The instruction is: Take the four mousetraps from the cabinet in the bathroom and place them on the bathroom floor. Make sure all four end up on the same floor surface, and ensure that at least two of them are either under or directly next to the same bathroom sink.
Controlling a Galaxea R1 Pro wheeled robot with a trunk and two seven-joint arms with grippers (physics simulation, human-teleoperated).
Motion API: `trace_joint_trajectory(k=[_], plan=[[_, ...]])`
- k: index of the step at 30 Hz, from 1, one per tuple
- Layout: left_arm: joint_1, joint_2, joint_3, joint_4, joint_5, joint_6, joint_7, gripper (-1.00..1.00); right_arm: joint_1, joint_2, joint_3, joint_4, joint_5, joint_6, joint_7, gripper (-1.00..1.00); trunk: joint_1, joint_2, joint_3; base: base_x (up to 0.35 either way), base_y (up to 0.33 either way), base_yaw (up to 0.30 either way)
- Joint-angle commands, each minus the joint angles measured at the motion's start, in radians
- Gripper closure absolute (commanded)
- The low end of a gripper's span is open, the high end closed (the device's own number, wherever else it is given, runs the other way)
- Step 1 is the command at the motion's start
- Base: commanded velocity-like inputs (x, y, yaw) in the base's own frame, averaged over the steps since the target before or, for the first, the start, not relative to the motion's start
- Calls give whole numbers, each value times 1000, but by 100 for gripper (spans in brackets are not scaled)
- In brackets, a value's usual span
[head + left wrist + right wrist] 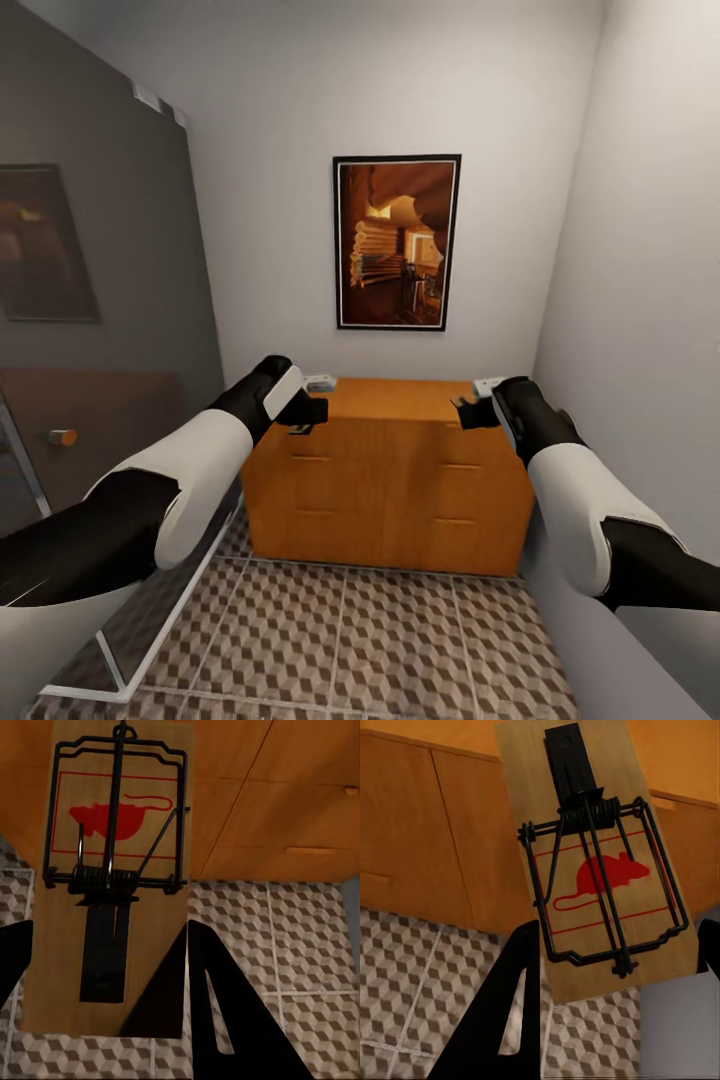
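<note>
Both arms are raised in front of the cabinet (390,480), and each gripper is clamped on a mousetrap. The left gripper (303,410) grips one mousetrap (112,877) by its lower edge; the right gripper (470,412) pinches the other mousetrap (600,862) the same way — wooden boards with a red mouse print and black wire springs. Both traps hang above the bathroom floor (340,640), just ahead of the cabinet's drawer fronts.

The risk, I judge, lies in the thin edge grip: a quick swing or turn could let a board pivot and slip out (a drop from this height might send it skidding against the cabinet base). No sink is in sight — letting go here may leave the traps wrongly placed.
</note>
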Motion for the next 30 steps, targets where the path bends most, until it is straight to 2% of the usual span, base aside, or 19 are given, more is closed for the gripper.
trace_joint_trajectory(k=[1, 5, 8, 11, 15, 22, 26, 30], plan=[[-1, 1, -7, 1, 8, 3, 5, 100, -1, 1, -5, 0, 9, 3, 7, 100, -1, -1, -1, -331, 0, 0], [-1, 1, -7, 8, 8, 2, 4, 100, -1, 3, -6, 23, 8, -18, 7, 100, -1, -1, -1, -340, 0, 0], [-1, 1, -6, 23, 10, -4, -3, 100, -1, 3, -6, 66, 7, -84, 4, 100, -1, -1, -1, -344, 0, 0], [-1, 1, -6, 76, 9, -53, -31, 100, 31, 2, -6, 118, 5, -172, -10, 100, -1, -1, -1, -345, 0, 0], [-1, 1, -7, 128, 8, -99, -61, 100, 66, 1, -6, 177, 2, -234, -41, 100, -1, -1, -1, -345, 0, 0], [-1, 1, -6, 171, 8, -119, -73, 100, 76, 4, -6, 274, -3, -274, -54, 100, -1, -1, -1, -346, 0, 0], [0, 1, -6, 252, 8, -196, -76, 100, 77, 4, -7, 338, -4, -314, -63, 100, -1, -1, -1, -346, 0, 0], [3, 5, -9, 291, -2, -245, -148, 100, 77, 4, -8, 407, -8, -360, -96, 100, -1, -1, -1, -345, 0, 0]])
